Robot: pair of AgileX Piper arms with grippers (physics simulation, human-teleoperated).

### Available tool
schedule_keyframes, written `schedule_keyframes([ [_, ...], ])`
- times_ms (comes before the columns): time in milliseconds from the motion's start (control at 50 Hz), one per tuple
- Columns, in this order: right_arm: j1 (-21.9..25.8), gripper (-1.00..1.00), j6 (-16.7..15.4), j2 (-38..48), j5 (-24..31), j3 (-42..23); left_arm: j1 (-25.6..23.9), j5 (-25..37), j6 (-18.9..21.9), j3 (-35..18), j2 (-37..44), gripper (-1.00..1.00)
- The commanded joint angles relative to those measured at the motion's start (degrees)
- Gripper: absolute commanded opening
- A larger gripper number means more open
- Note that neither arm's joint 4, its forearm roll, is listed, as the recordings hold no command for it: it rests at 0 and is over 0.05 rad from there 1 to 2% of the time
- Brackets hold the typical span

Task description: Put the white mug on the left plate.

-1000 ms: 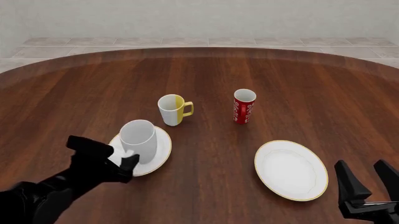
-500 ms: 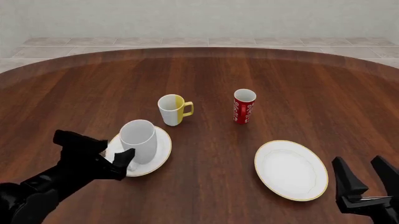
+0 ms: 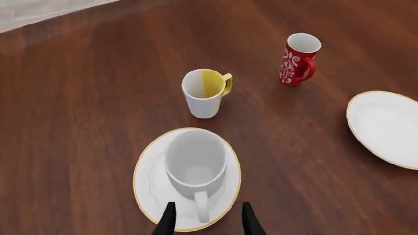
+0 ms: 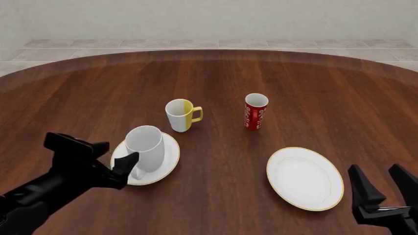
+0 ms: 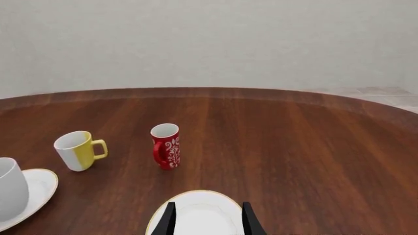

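The white mug (image 4: pixel 145 147) stands upright on the left plate (image 4: pixel 171 152), its handle toward my left arm. My left gripper (image 4: pixel 98 154) is open and empty, just off the plate's near-left rim. In the left wrist view the mug (image 3: pixel 196 164) sits on the plate (image 3: pixel 150 185), and the handle's end lies between the tips of my open gripper (image 3: pixel 207 224) without touching them. My right gripper (image 4: pixel 384 190) is open and empty at the front right. The mug (image 5: pixel 9 188) and plate (image 5: pixel 40 183) also show in the right wrist view.
A white-and-yellow mug (image 4: pixel 180 115) stands just behind the left plate. A slim red patterned cup (image 4: pixel 255 112) stands to its right. A second plate (image 4: pixel 304 178) lies at the front right, under my right gripper (image 5: pixel 207 220) in the right wrist view.
My left gripper has shifted slightly to the left, still at the mug's handle. The mug stays upright on the plate. The right arm has barely moved.
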Motion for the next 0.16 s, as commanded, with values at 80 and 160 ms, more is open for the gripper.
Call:
schedule_keyframes([
  [80, -0.1, 1.00, 0.2, -4.6, 4.5, 0.0, -1.2, 4.0, -0.2, -1.4, -4.5, 1.00],
  [160, -0.1, 1.00, 0.2, -5.7, 5.5, 0.0, -1.9, 6.3, -0.5, -2.2, -7.0, 1.00],
])
